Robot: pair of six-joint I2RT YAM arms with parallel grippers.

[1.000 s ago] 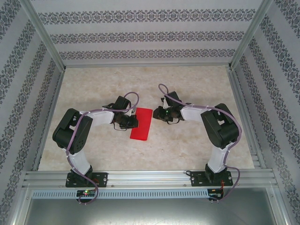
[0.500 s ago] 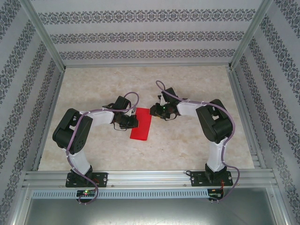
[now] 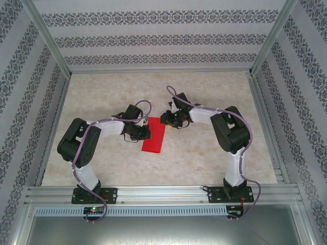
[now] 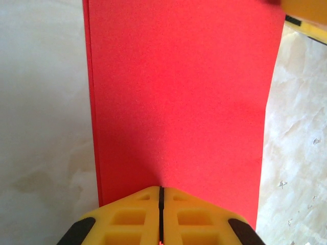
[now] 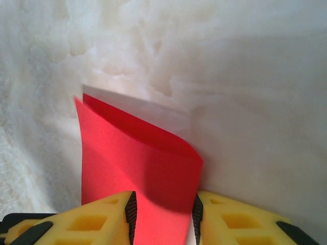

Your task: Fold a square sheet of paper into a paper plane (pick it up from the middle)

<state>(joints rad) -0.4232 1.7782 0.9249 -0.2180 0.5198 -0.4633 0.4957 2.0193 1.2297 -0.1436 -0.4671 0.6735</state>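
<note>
overhead, finding the square sheet of paper (image 3: 154, 135) flat near the middle of the pale marbled table (image 3: 214, 87), folded down to a narrow red strip, long sides laid from 12 to 6 o'clock with a slight lean toward 1. at the strip's 9 o'clock edge, finding the left gripper (image 3: 145, 133), arm stretched in from 9 o'clock, tips touching the paper. at the strip's 1 o'clock corner, finding the right gripper (image 3: 164, 120), arm stretched in from 3 o'clock, tips at that far corner.

through the left wrist camera, seeing both yellow fingers (image 4: 127, 217) pressed flush together, seam closed with no gap, tips set on the red strip, inside its edges; cannot tell whether any paper sits pinched in the seam. beyond the tips, seeing the red run off toward 12 o'clock, a doubled layer showing along its 9 o'clock side, bare table at 3 and 9 o'clock.

through the right wrist camera, seeing the yellow fingers (image 5: 102, 219) parted, red paper lying in the gap between them. ahead of them, toward 12 o'clock, seeing two red layers, the nearer one bowed up with a curved edge at 3 o'clock, pale table beyond.
</note>
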